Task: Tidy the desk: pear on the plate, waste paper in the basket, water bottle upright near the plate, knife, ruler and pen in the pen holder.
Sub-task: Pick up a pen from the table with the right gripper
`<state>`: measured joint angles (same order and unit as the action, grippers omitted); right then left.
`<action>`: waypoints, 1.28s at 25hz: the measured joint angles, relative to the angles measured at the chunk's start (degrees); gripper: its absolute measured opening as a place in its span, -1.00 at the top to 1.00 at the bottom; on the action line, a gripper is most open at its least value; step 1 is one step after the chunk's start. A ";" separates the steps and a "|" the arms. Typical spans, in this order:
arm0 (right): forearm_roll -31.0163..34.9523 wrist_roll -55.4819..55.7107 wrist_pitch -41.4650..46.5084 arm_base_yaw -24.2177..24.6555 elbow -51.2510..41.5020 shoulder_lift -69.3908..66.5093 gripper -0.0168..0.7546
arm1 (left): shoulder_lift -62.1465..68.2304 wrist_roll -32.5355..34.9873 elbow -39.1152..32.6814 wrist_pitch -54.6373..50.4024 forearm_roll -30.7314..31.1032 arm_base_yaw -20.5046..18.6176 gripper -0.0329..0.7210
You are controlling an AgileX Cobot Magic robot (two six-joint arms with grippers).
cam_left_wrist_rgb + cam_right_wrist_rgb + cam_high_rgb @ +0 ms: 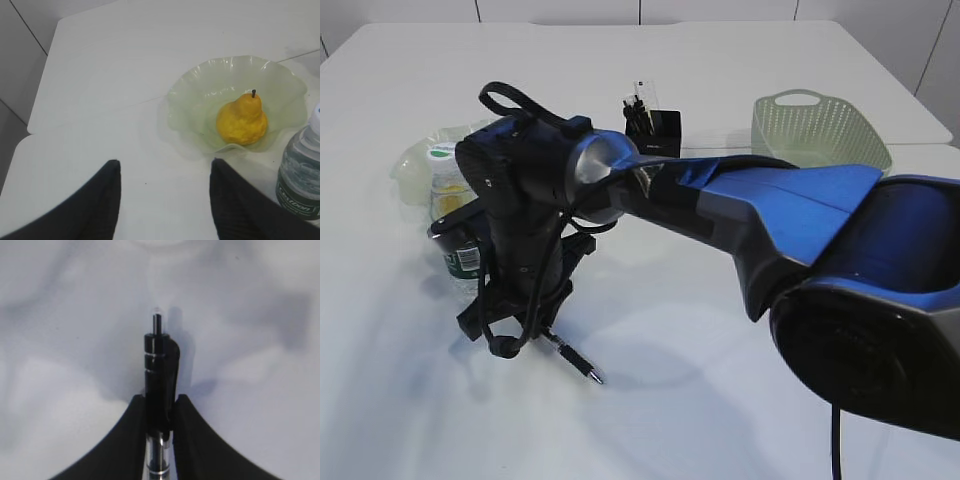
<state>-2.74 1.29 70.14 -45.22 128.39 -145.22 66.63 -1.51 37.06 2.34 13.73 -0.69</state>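
On your left, the yellow-orange pear (242, 121) sits in the pale green ruffled glass plate (190, 100), the clear green-labelled water bottle (301, 175) upright just beside it; your left gripper (165, 200) hangs wide and empty. Your right gripper (160, 412) pinches the black pen (159, 370) narrowly near one end, so it could pivot, slip, or catch the rim of the black square pen holder (663, 132)
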 joint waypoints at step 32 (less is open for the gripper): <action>0.29 0.13 0.00 1.02 -7.03 5.72 0.66 | 0.00 0.00 0.00 -0.45 -0.15 0.00 -0.15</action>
<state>-2.46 1.42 70.14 -44.21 121.37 -139.50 66.63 -1.51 37.06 1.89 13.59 -0.69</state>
